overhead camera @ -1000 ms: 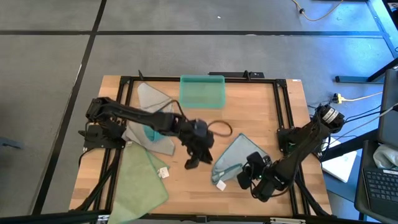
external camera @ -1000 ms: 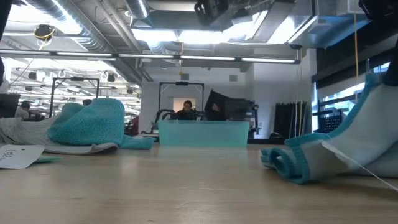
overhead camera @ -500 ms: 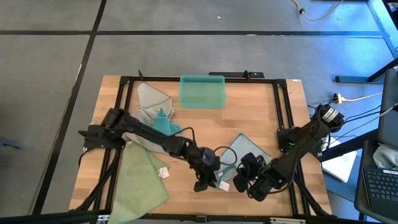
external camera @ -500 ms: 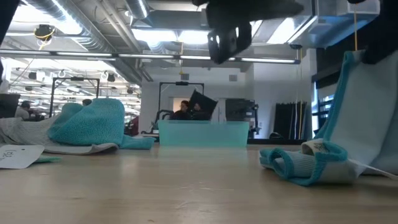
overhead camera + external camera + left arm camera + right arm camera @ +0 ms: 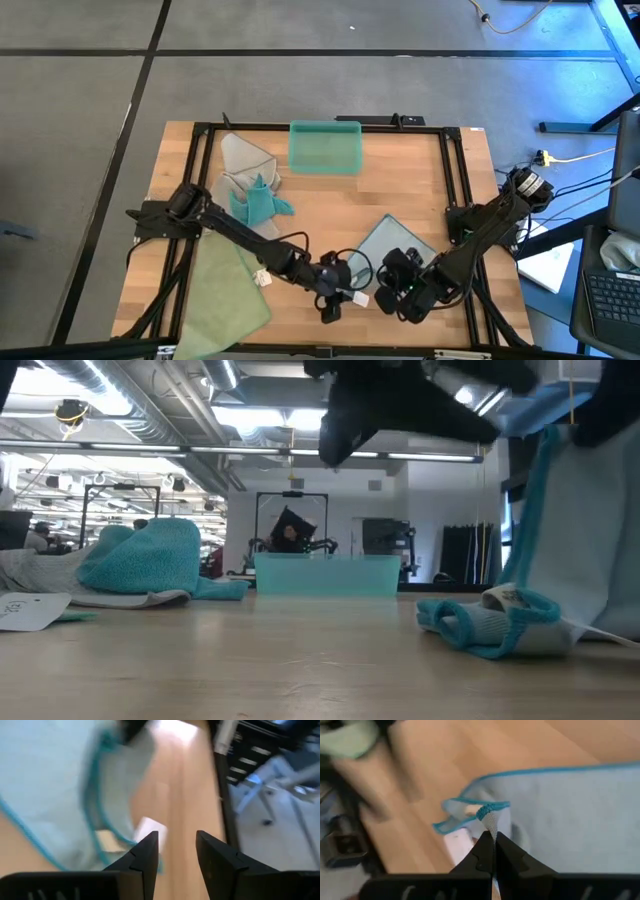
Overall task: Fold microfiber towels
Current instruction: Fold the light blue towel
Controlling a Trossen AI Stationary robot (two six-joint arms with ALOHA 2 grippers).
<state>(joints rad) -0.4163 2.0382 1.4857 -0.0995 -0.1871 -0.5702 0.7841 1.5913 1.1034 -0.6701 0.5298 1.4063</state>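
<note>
Pale towel [image 5: 392, 240] – teal-edged, corner pinched, lifted.

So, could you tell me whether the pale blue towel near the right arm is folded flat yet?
Not yet. The pale blue towel is half lifted: the right pincer is shut on its teal edge, and a corner lies bunched on the table.

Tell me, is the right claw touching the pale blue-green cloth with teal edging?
Touching: in the right wrist view the right gripper is shut on the pale blue-green cloth, pinching its teal-edged corner.
</note>
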